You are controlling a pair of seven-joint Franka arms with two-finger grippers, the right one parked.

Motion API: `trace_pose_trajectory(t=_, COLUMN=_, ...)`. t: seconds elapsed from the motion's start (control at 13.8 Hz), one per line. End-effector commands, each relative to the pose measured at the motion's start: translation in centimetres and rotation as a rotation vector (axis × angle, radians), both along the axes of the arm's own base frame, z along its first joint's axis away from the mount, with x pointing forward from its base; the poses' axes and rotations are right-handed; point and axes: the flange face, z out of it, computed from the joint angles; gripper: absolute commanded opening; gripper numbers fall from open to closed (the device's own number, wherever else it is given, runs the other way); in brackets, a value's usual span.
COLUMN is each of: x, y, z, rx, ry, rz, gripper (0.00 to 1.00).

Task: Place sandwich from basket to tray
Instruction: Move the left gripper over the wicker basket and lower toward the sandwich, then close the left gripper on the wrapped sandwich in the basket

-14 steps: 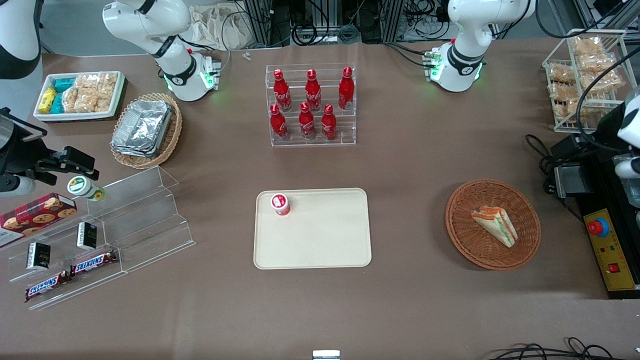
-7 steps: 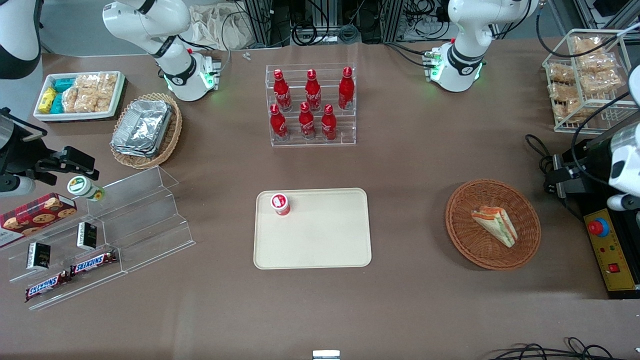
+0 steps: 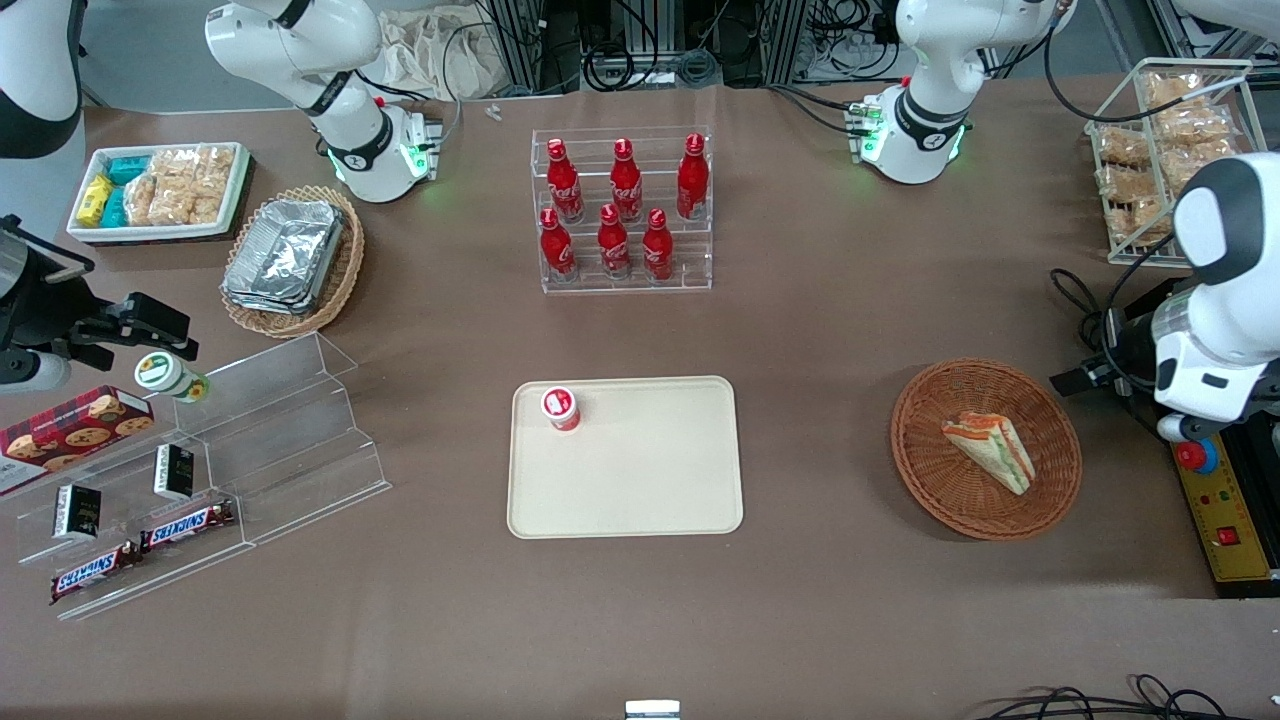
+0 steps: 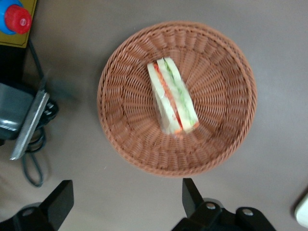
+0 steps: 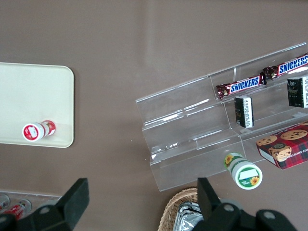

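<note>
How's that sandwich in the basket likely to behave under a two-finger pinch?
Probably soft: the sandwich is pale bread with thin filling layers, so a hard squeeze may crush it. It lies flat in the basket, so it shouldn't roll. Layers could shear apart if pinched along the cut edge. The gripper hangs open above the basket's rim, nothing held.

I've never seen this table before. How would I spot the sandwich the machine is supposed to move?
Find the cream tray in the middle of the table, then look toward the working arm's end for a round reddish-brown wicker basket. The sandwich lies inside it, with the open pincer hovering above and not touching. It is the only thing in that basket: a pale bread wedge striped red, orange and green along its edge.
</note>
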Motion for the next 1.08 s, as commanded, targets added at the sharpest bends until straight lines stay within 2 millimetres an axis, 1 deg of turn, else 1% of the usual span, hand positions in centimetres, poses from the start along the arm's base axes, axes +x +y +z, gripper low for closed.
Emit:
trace_pose_trajectory(t=0.0, x=-0.6, y=0.0, z=-3.0, rx=0.002, ry=-0.034, rz=0.08, gripper=1.0)
trace_pose_trajectory(t=0.07, x=-0.2, y=-0.1, z=-4.6, rx=0.004, ry=-0.016, rz=0.116, gripper=1.0)
trace_pose_trajectory(t=0.36, x=1.3, y=-0.1, z=-8.6, rx=0.005, ry=-0.033, rz=0.242, gripper=0.99)
trace_pose_trajectory(t=0.43, x=1.5, y=-0.1, z=-10.0, rx=0.007, ry=-0.026, rz=0.265, gripper=0.99)
trace_pose_trajectory(t=0.58, x=1.8, y=0.0, z=-11.9, rx=0.006, ry=-0.021, rz=0.292, gripper=0.99)
trace_pose_trajectory(t=0.87, x=2.4, y=0.0, z=-14.4, rx=0.01, ry=-0.029, rz=0.34, gripper=0.99)
trace_pose_trajectory(t=1.01, x=2.8, y=-0.1, z=-14.5, rx=0.011, ry=-0.035, rz=0.356, gripper=0.99)
